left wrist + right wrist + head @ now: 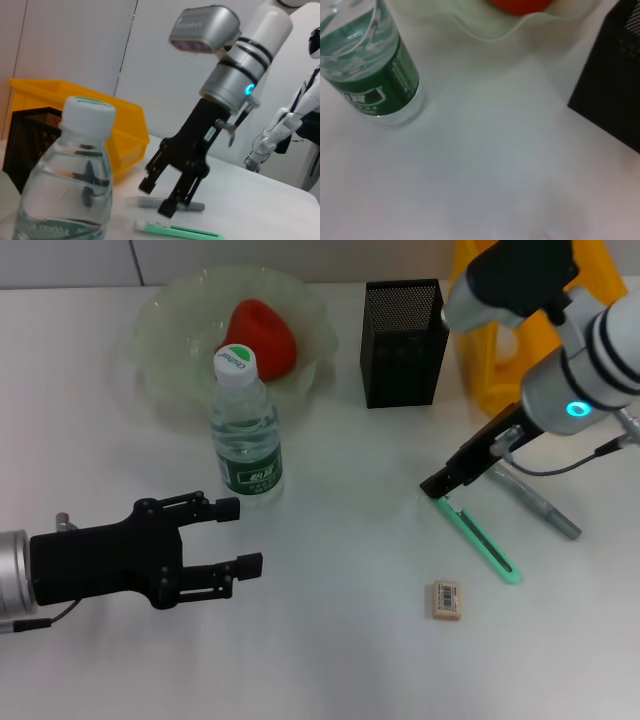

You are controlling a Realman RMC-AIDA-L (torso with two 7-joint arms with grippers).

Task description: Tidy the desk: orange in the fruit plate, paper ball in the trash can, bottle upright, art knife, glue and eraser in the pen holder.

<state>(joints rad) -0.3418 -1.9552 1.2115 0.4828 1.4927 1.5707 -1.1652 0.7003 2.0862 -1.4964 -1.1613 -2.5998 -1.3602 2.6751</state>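
The orange (262, 335) lies in the pale green fruit plate (165, 340). The bottle (245, 430) stands upright in front of the plate. My right gripper (442, 483) is open just above the far end of the green art knife (482, 538), which lies flat on the table; the left wrist view shows the gripper (157, 198) with its fingers apart over the knife (175, 231). The grey glue stick (536, 502) lies beside the knife. The eraser (447, 600) lies nearer the front. My left gripper (235, 537) is open and empty, just in front of the bottle. No paper ball is in view.
The black mesh pen holder (403, 340) stands at the back, right of the plate. A yellow bin (490, 360) stands behind my right arm. The right wrist view shows the bottle (370, 75), the plate rim (510, 31) and the pen holder (615, 90).
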